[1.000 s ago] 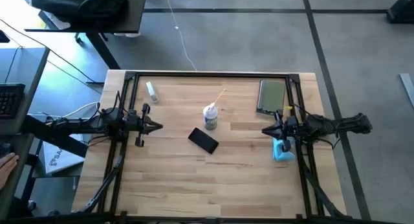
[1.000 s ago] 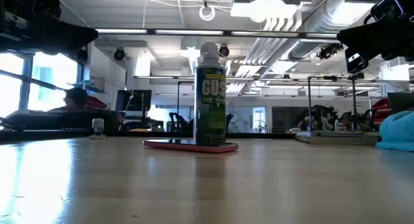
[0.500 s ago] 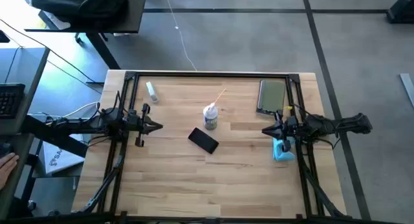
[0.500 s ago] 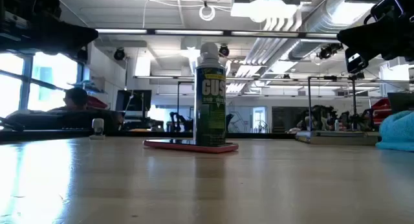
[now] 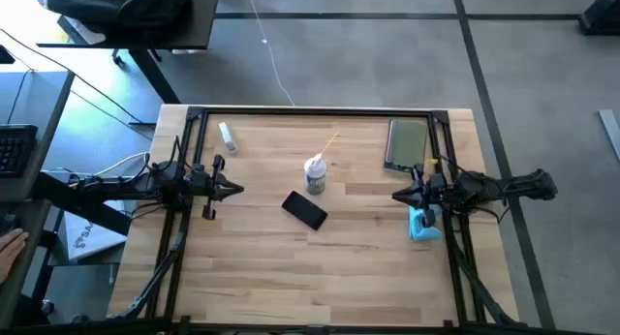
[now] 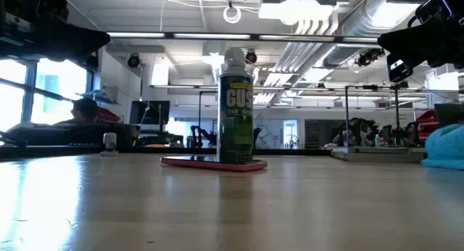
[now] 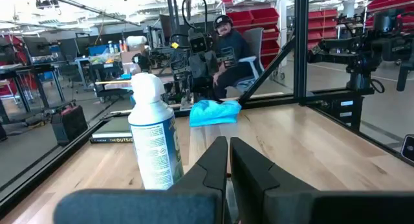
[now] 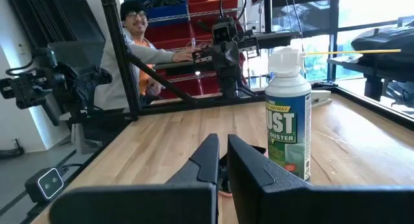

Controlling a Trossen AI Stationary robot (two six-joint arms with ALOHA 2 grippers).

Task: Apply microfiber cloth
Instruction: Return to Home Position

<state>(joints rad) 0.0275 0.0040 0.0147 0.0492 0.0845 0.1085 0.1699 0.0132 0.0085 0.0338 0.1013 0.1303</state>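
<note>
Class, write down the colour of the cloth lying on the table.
The microfiber cloth is bright turquoise-blue; the left wrist view shows it best.

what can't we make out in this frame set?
- Microfiber cloth: high view, part under the right arm; low view, cut by the right edge.
- Black phone: low view, seen almost edge-on; right wrist view, mostly behind its own fingers.
- Small spray bottle: high view, too small for detail.
</note>
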